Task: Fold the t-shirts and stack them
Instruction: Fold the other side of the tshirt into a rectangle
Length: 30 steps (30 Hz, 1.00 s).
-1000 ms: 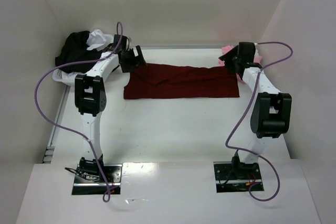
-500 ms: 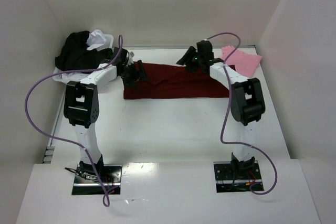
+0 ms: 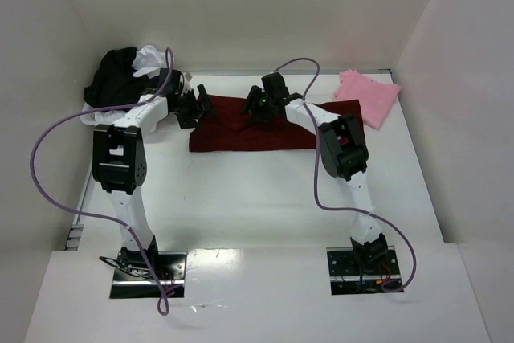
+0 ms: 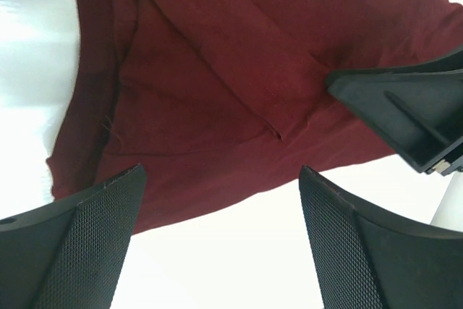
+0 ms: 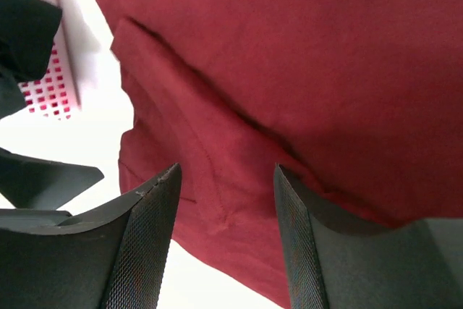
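The dark maroon t-shirt (image 3: 241, 136) lies as a folded strip across the back of the table. My left gripper (image 3: 198, 110) is open over its left end; in the left wrist view the gripper (image 4: 221, 240) hangs above the shirt's edge (image 4: 217, 70), empty. My right gripper (image 3: 255, 107) is open just to the right of it, over the same end; in the right wrist view the gripper (image 5: 224, 240) has the cloth (image 5: 289, 70) between its spread fingers. The light pink t-shirt (image 3: 369, 94) lies at the back right. Black and white t-shirts (image 3: 128, 70) are heaped at the back left.
A white plastic bin (image 3: 88, 116) holds the heap at the back left; its perforated wall (image 5: 51, 85) shows in the right wrist view. White walls close in the table at the left, back and right. The two grippers are close together.
My right arm has swung left from the pink t-shirt to the maroon shirt's left part. My left gripper has shifted slightly and stays at the shirt's left end.
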Tool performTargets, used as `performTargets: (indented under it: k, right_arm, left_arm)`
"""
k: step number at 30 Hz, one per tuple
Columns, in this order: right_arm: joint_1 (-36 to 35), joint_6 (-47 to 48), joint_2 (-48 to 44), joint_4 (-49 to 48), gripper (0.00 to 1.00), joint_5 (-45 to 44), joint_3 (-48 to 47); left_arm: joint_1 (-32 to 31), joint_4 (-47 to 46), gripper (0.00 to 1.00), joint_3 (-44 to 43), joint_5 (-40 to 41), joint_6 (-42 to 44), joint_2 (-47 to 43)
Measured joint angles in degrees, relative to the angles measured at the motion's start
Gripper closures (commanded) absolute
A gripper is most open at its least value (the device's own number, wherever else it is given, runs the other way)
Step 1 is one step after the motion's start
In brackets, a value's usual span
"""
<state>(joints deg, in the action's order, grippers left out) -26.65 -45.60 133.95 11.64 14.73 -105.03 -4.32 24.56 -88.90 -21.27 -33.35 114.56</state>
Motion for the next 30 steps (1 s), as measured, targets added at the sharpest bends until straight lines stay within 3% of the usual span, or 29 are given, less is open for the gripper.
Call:
performTargets:
  k: [30]
  right_arm:
    - [-4.28, -1.23, -0.81, 4.47, 0.44, -0.92, 2.11]
  left_arm:
    - [0.07, -1.01, 0.08, 1.75, -3.16, 0.16, 1.51]
